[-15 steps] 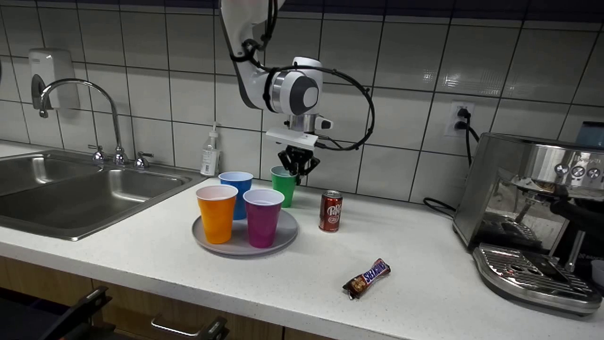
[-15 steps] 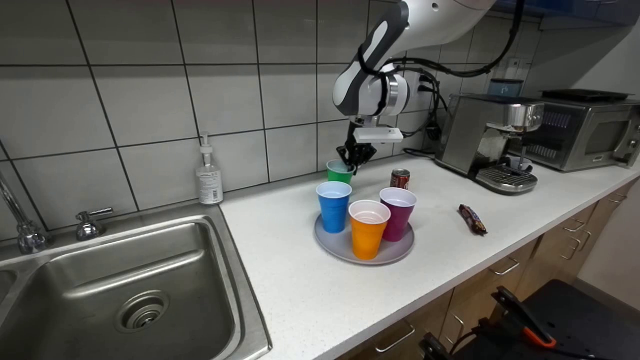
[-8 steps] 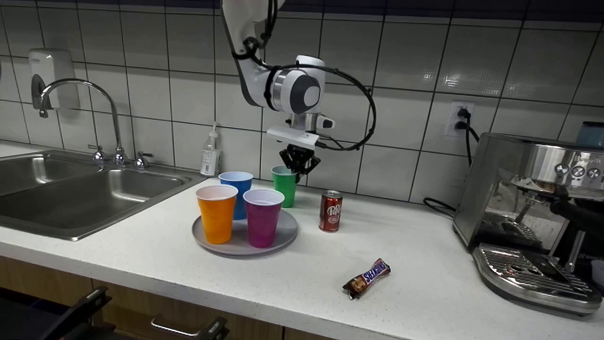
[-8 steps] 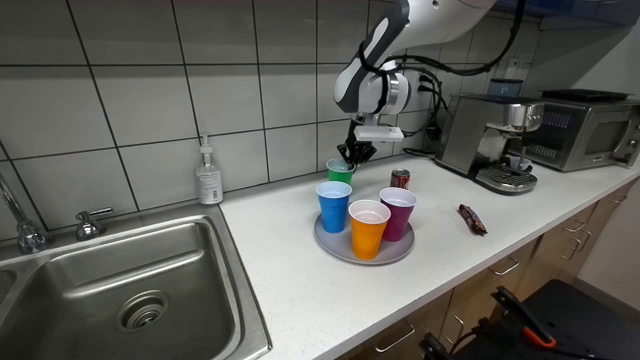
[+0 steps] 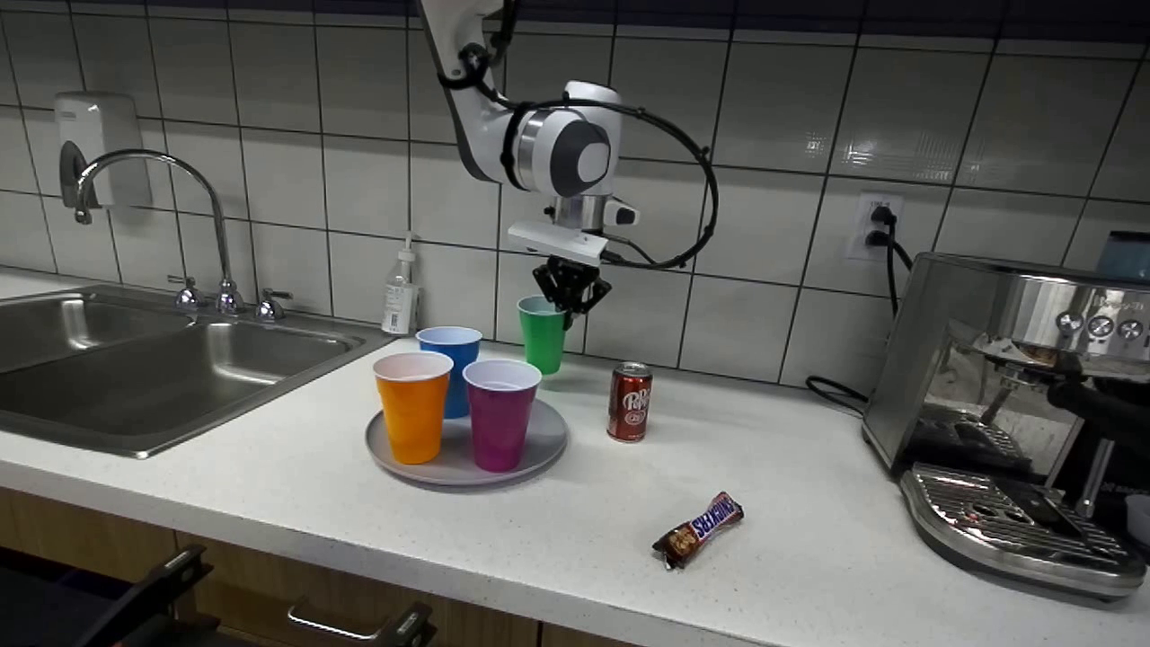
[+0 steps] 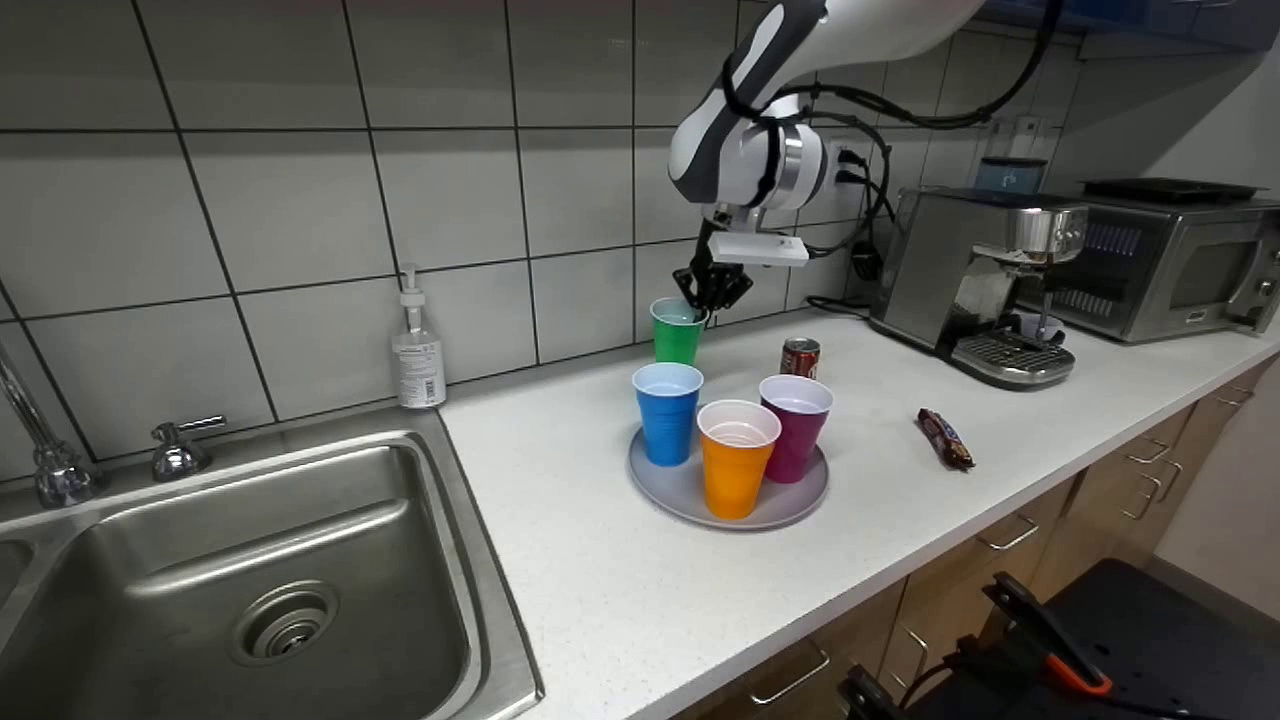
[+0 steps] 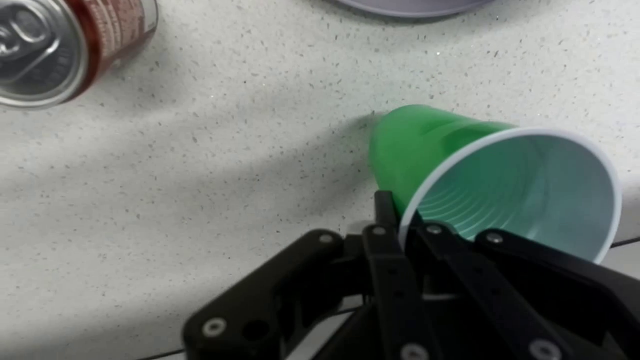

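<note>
My gripper point(image 5: 568, 322) is shut on the rim of a green cup point(image 5: 542, 341) with a pale inside. In the wrist view one fingertip point(image 7: 385, 207) is outside the cup wall and the other is inside it. The cup point(image 7: 425, 140) tilts in that view and hangs a little above the counter near the tiled wall. A grey plate point(image 5: 456, 449) nearby bears an orange cup point(image 5: 413, 409), a purple cup point(image 5: 501, 422) and a blue cup point(image 6: 668, 420), all upright. A red soda can point(image 5: 629, 403) stands beside the plate. A Snickers bar point(image 5: 699, 530) lies nearer the counter's front.
A double steel sink point(image 5: 269, 359) with a faucet point(image 5: 216, 207) is at one end. A soap bottle point(image 6: 418, 360) stands by the wall. A coffee machine point(image 5: 1024, 377) and a microwave point(image 6: 1180, 260) stand at the other end. The tiled wall point(image 5: 764, 296) is close behind the gripper.
My gripper has risen with the green cup in its hold. The cup's base has come up off the counter. The other cups, plate, can and bar have not moved.
</note>
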`<action>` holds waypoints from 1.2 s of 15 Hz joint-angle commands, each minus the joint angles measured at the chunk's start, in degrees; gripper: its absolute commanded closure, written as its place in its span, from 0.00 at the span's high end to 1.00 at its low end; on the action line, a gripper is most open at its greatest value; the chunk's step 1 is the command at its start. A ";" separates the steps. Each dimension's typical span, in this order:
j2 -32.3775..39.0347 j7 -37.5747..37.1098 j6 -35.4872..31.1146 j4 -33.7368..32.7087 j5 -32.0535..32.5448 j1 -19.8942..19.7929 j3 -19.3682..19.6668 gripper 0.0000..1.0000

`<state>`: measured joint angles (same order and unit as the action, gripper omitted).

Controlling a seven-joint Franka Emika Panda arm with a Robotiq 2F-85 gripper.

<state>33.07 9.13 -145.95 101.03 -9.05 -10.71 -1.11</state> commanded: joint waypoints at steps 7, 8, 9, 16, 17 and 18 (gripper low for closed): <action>-11.31 -0.53 -1.38 10.95 -0.44 1.42 0.15 0.01; -12.41 -0.65 -1.39 12.12 -0.53 1.53 0.24 0.01; -13.36 -0.59 -1.34 13.13 -0.64 1.58 0.24 0.01; -19.68 -1.28 -1.20 20.60 -0.45 1.92 1.39 0.01; -20.29 -1.69 -1.25 21.36 -0.12 2.06 1.72 0.01; -20.84 -1.98 -1.25 22.08 0.05 2.14 2.00 0.01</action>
<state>16.17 8.82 -146.27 118.87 -9.05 -9.54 -0.36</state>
